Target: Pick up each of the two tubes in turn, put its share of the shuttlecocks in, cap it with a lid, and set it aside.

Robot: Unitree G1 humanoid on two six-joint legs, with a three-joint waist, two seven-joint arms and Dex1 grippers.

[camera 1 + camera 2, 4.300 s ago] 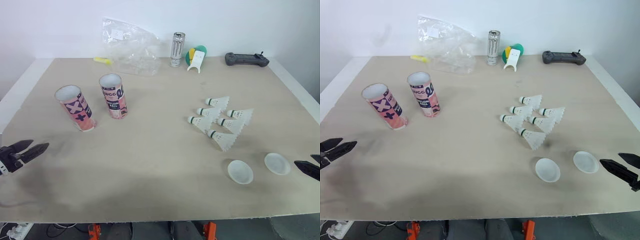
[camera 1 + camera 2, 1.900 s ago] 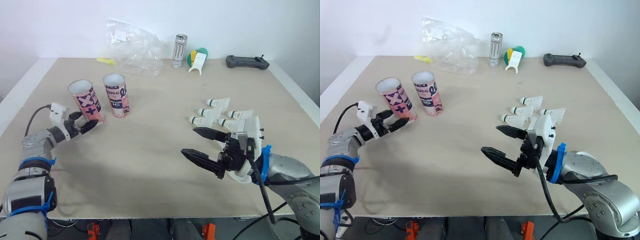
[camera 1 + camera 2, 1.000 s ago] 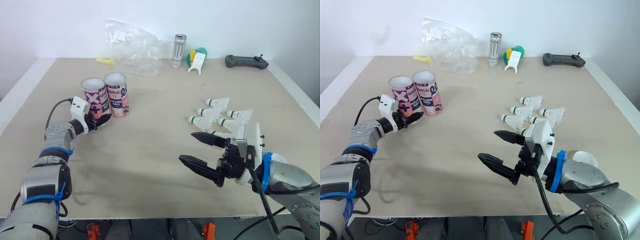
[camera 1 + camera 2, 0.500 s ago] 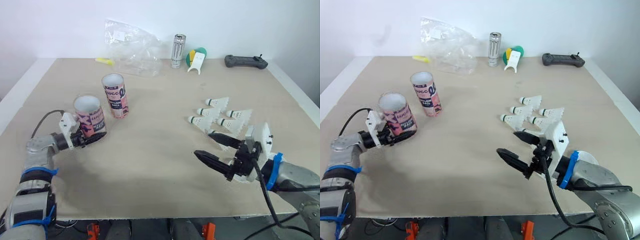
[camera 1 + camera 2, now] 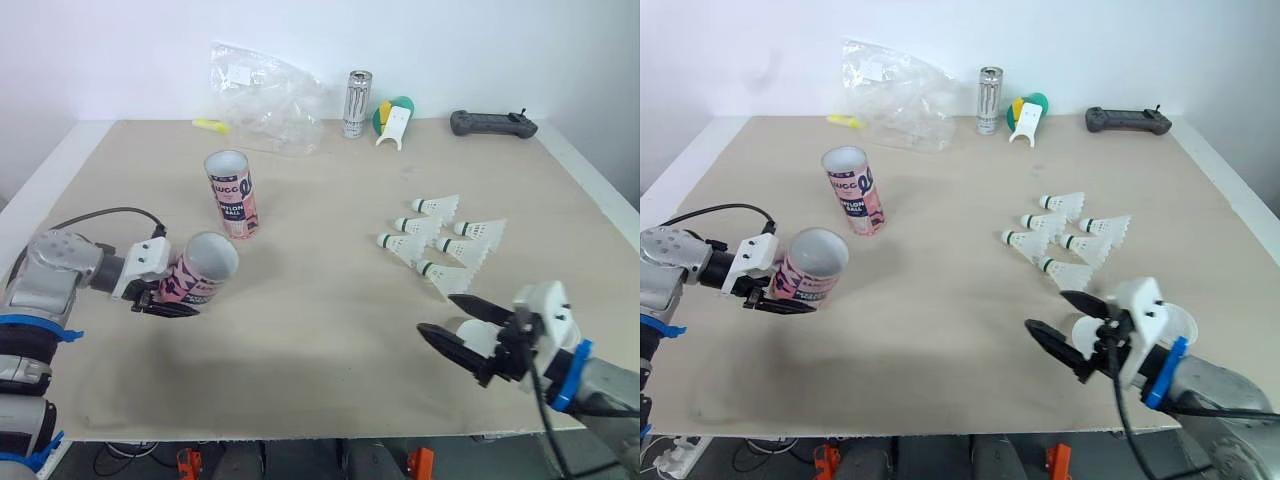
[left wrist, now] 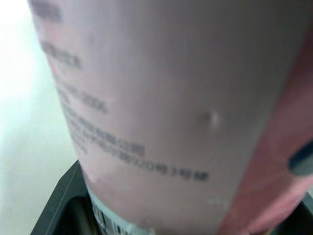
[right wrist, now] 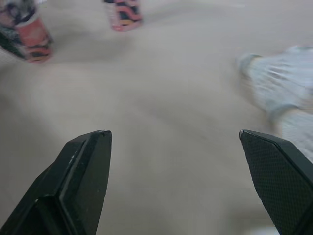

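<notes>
My left gripper (image 5: 172, 290) is shut on a pink patterned tube (image 5: 198, 272), held tilted above the table's left side with its open mouth turned to the right; the tube's wall (image 6: 161, 107) looms close in the left wrist view. A second pink tube (image 5: 230, 193) stands upright just behind it. Several white shuttlecocks (image 5: 442, 240) lie in a cluster on the right. My right gripper (image 5: 435, 313) hovers open and holding nothing, near the front edge just in front of the shuttlecocks. The right wrist view has wide-apart fingers (image 7: 83, 181), both tubes far off, and blurred shuttlecocks (image 7: 283, 83).
Along the back edge lie a crumpled clear plastic bag (image 5: 265, 95), a small yellow item (image 5: 208, 124), a drink can (image 5: 356, 102), a green, yellow and white object (image 5: 392, 118) and a black controller (image 5: 492, 122). Bare tabletop (image 5: 320, 290) separates the two grippers.
The left gripper closed on the left tube, lifted it, tilted it partway and carried it nearer. The right gripper moved in from the right edge toward the middle, still open.
</notes>
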